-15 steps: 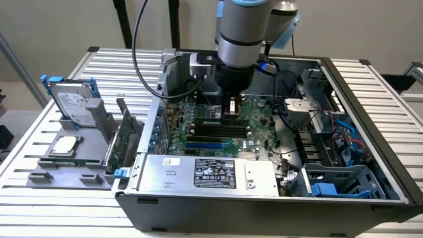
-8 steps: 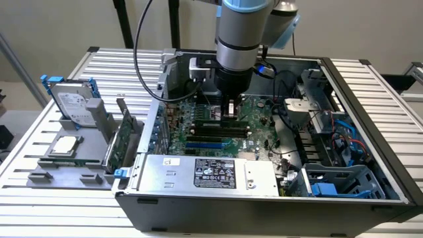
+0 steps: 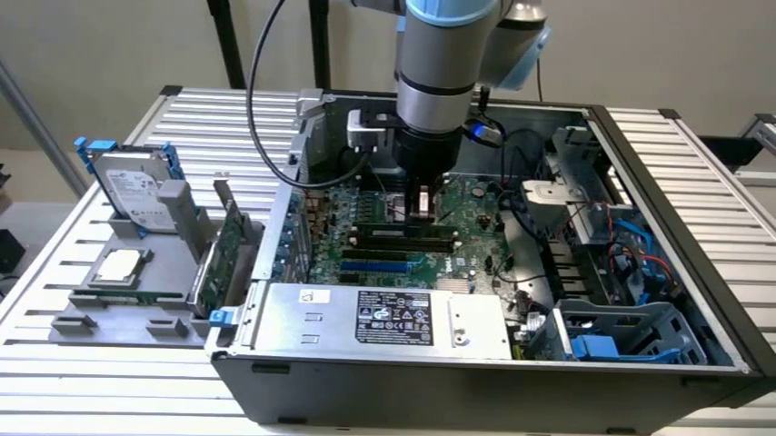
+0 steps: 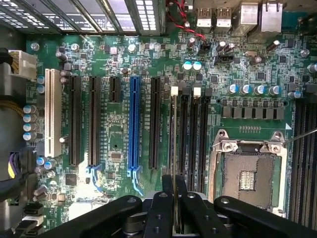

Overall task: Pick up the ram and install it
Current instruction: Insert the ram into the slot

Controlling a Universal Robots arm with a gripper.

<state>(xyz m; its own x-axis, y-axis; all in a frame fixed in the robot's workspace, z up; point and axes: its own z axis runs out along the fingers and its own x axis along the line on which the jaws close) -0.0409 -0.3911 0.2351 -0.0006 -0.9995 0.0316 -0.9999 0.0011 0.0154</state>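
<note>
In the exterior view my gripper point(image 3: 420, 207) reaches down into the open computer case point(image 3: 679, 182), just above the black memory slots point(image 3: 401, 234) of the motherboard point(image 3: 467, 204). In the wrist view its fingers point(image 4: 163, 208) are shut on the ram point(image 4: 174, 218), a thin strip seen edge-on between them. The ram runs in line with the black memory slot that has a white latch point(image 4: 174, 91). Three more black memory slots point(image 4: 195, 134) lie beside it. How close the ram's lower edge is to the slot cannot be told.
A silver hard drive point(image 3: 134, 195), a chip point(image 3: 118, 266) and a green expansion card point(image 3: 224, 250) with a blue tab stand on a grey holder outside the case. The power supply point(image 3: 388, 313) sits at the case front. The processor socket point(image 4: 247, 173) and a blue slot point(image 4: 133, 124) flank the memory slots.
</note>
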